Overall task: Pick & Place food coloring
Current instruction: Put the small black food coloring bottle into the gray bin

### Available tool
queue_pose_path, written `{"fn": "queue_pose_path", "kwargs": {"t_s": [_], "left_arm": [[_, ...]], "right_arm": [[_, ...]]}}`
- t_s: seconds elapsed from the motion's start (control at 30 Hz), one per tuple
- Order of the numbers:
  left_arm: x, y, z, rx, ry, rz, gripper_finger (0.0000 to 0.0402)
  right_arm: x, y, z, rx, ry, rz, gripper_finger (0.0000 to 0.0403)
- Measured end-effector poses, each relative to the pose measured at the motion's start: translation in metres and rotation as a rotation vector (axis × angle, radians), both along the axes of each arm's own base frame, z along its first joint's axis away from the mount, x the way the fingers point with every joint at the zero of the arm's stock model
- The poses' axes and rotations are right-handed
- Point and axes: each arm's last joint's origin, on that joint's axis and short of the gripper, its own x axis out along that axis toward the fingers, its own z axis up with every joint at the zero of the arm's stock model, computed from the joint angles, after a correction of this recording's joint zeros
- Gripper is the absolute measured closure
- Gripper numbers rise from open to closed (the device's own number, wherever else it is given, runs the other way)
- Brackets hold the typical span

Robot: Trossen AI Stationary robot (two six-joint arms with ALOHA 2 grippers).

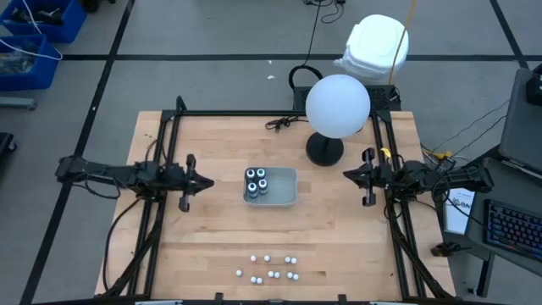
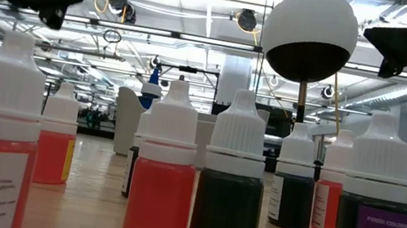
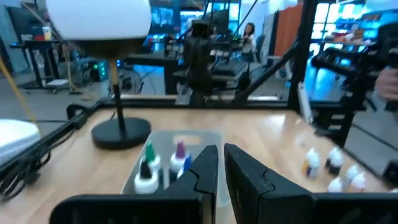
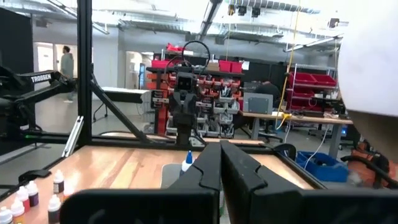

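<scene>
Table [image 1: 339, 229]: grey tray [image 1: 284, 191] at centre, four bottles [image 1: 256, 182] upright inside. Loose bottles [image 1: 271, 269] clustered near front edge, upright, well apart from both grippers. Left gripper [image 1: 208, 180] nearly closed, empty; right gripper [image 1: 349, 174] pressed shut, empty. Neither is judged clearly nearer.

dropper bottles [image 1: 273, 268] show only as tiny white dots; colours unreadable from above.

Dropper bottles [image 2: 163, 175] – white caps, red, orange, dark green and purple-labelled bodies. Tray [image 1: 284, 193] grey – table [image 1: 212, 229] light wood. Lamp globe [image 1: 337, 105] white, base black.
</scene>
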Motion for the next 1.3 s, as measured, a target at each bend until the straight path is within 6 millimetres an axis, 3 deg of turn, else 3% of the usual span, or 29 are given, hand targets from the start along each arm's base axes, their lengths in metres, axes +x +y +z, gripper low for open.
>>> {"fn": "queue_pose_path", "kwargs": {"t_s": [0.27,0.5,0.9,1.3], "left_arm": [[0.015,-0.014,0.048,-0.016,-0.017,-0.052,0.0366],[0.052,-0.046,0.079,0.0,0.12,-0.04,0.0366],[0.131,-0.136,0.1,0.071,0.417,-0.049,0.0367],[0.181,-0.207,0.107,0.185,0.889,-0.054,0.0367]], "right_arm": [[-0.001,0.0,0.004,-0.038,-0.04,-0.01,0.0403],[-0.002,0.0,0.006,-0.04,-0.062,-0.011,0.0403],[-0.001,0.0,0.005,-0.032,-0.05,-0.009,0.0403],[0.0,0.0,0.001,-0.009,-0.006,-0.001,0.0403]]}}
